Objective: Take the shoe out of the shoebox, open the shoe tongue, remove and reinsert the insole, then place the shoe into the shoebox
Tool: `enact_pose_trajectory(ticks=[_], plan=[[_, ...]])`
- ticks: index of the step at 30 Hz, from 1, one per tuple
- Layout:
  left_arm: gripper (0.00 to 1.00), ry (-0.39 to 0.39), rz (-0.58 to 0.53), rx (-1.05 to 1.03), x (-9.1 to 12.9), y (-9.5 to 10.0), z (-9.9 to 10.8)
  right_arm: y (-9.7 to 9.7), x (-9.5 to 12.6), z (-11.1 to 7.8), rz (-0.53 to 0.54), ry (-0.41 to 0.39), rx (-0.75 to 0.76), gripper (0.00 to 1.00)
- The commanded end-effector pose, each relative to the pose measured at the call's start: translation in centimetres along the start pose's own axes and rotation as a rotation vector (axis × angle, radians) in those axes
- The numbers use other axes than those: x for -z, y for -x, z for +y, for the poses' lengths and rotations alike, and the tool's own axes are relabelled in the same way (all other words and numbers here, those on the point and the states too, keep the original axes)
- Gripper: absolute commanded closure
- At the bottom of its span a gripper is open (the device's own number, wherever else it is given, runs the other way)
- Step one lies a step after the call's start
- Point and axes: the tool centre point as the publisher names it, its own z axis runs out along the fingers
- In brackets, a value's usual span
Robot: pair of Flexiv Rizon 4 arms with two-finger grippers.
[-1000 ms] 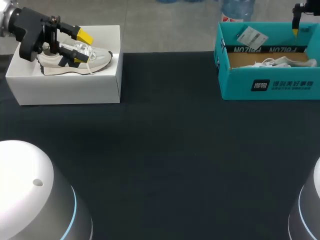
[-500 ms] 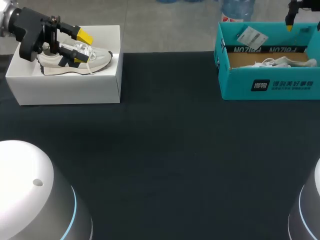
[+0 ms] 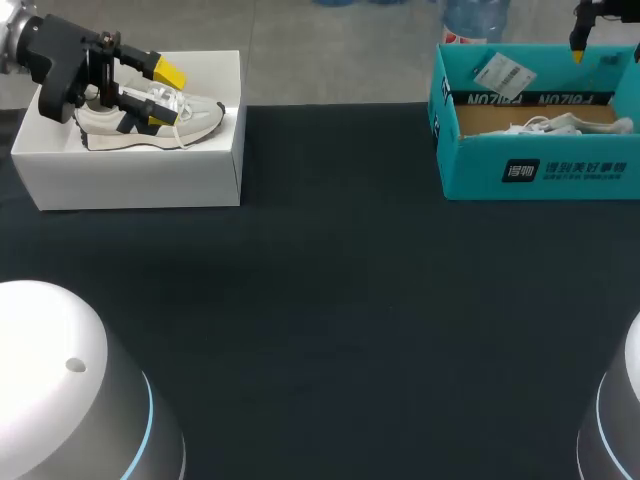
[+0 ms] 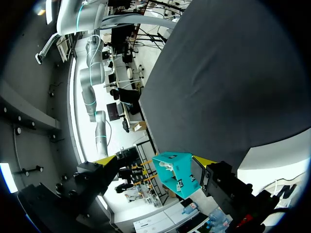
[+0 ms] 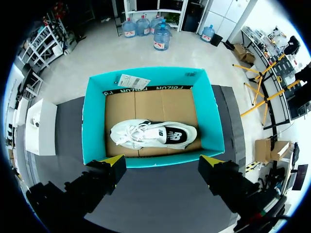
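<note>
A dark desk (image 3: 340, 300) carried two things, well apart: a white shoebox (image 3: 140, 180) at the upper left of the frame and a teal shoebox (image 3: 540, 165) at the upper right.

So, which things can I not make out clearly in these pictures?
- Heel of the beige shoe, in the white shoebox: head view, partly behind the left gripper.
- The right gripper: head view, cut off by the top edge.
- The white shoe in the teal shoebox: head view, mostly behind the box's front wall.
</note>
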Motion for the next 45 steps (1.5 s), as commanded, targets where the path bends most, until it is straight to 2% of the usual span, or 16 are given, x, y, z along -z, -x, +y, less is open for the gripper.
enact_pose_trajectory(ticks=[1, 5, 18, 22, 25, 33, 40, 45], plan=[[0.00, -0.011, 0.024, -0.039, 2.2, 0.8, 1.8, 0.0, 0.0, 0.0, 0.001, 0.000, 0.000, 0.00], [0.00, -0.004, 0.065, -0.044, 4.3, -0.1, 4.2, 0.0, 0.0, 0.0, 0.001, 0.000, 0.000, 0.00], [0.00, 0.010, 0.347, -0.023, 10.6, -5.9, 10.4, 0.0, 0.0, 0.0, 0.001, 0.000, 0.000, 0.00], [0.00, -0.015, 0.461, -0.030, 12.0, -7.5, 10.9, 0.0, 0.0, 0.0, 0.001, 0.000, 0.000, 0.00], [0.00, -0.032, 0.592, -0.070, 13.0, -8.8, 10.9, 0.0, 0.0, 0.0, 0.001, 0.000, 0.000, 0.00], [0.00, -0.100, 0.867, -0.116, 14.6, -12.9, 10.8, 0.0, 0.0, 0.0, 0.001, 0.000, 0.000, 0.00], [0.00, -0.126, 0.982, -0.061, 15.7, -16.1, 11.3, 0.0, 0.0, 0.0, 0.001, 0.000, 0.000, 0.00], [0.00, -0.146, 1.019, 0.036, 16.6, -18.7, 12.0, 0.0, 0.0, 0.0, 0.001, 0.000, 0.000, 0.00]])
